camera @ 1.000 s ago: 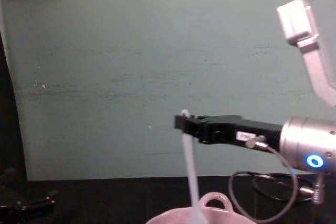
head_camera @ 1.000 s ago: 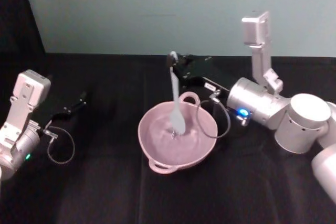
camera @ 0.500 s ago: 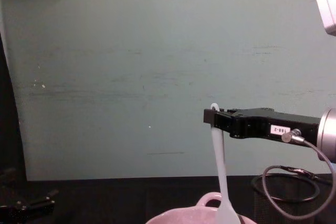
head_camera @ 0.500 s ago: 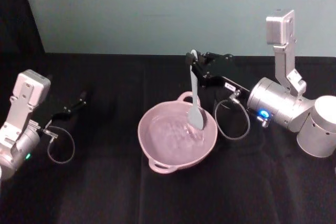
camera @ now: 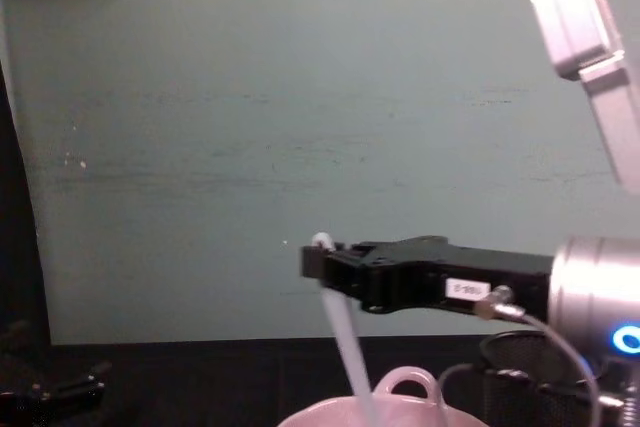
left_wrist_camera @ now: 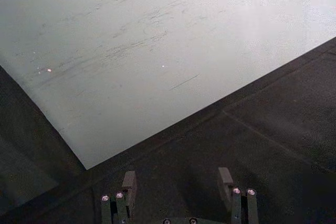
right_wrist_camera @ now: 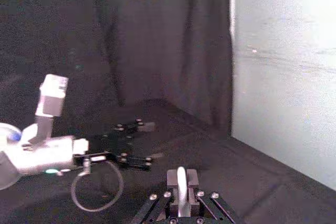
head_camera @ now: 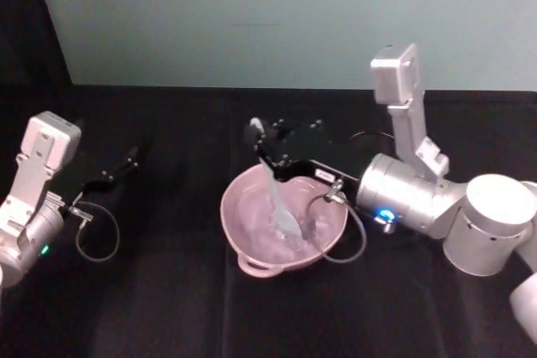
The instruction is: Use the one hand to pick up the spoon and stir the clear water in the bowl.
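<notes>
bowl [head_camera: 233,236]: round, pale pink, loop handle at rim.
spoon [head_camera: 275,190]: slim white plastic, tilted, tip inside bowl.
right gripper [head_camera: 260,138]: I see black boxy fingers clamped on spoon's handle end.
left gripper [left_wrist_camera: 177,182]: parked left, fingers apart.

in the chest view the bowl [camera: 430,415] is cut off by the lower edge, so just its far rim and loop handle show, and the spoon [camera: 338,332] drops in front of that rim with its scoop out of view. from the head the scoop is a blur in the water [head_camera: 252,215]; whether it touches the bottom cannot be told. the right wrist view crops the right hand [right_wrist_camera: 181,179] to its fingertips and the handle's end. the left wrist view crops the left hand [left_wrist_camera: 177,192] the same way.
</notes>
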`<action>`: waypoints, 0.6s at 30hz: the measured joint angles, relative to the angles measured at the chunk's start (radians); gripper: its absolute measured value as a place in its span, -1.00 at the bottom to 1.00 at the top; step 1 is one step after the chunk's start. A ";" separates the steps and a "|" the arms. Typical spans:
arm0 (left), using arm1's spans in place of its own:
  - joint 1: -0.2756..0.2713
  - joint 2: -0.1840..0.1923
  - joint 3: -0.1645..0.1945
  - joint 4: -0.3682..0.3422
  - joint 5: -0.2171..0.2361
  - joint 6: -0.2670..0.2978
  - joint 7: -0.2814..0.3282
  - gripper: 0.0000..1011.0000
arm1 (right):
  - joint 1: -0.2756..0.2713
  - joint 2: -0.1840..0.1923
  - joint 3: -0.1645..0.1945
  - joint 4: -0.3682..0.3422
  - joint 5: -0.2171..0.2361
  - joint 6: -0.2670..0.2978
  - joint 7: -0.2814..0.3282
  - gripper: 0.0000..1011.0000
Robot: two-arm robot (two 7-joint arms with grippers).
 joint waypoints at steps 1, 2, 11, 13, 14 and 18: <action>0.000 0.000 0.000 0.000 0.000 0.000 0.000 1.00 | 0.000 -0.004 -0.004 -0.001 0.000 0.000 0.001 -0.78; 0.000 0.000 0.000 0.000 0.000 0.000 0.000 1.00 | 0.002 -0.007 -0.008 -0.001 0.000 0.000 0.004 -0.78; 0.000 0.000 0.000 0.000 0.000 0.000 0.000 1.00 | 0.031 -0.044 -0.033 0.024 0.001 -0.012 0.009 -0.78; 0.000 0.000 0.000 0.000 0.000 0.000 0.000 1.00 | 0.041 -0.053 -0.036 0.037 0.002 -0.017 0.011 -0.78; 0.000 0.000 0.000 0.000 0.000 0.000 0.000 1.00 | 0.044 -0.056 -0.037 0.042 0.002 -0.019 0.011 -0.78; 0.000 0.000 0.000 0.000 0.000 0.000 0.000 1.00 | 0.067 -0.080 -0.033 0.095 0.016 -0.035 0.017 -0.78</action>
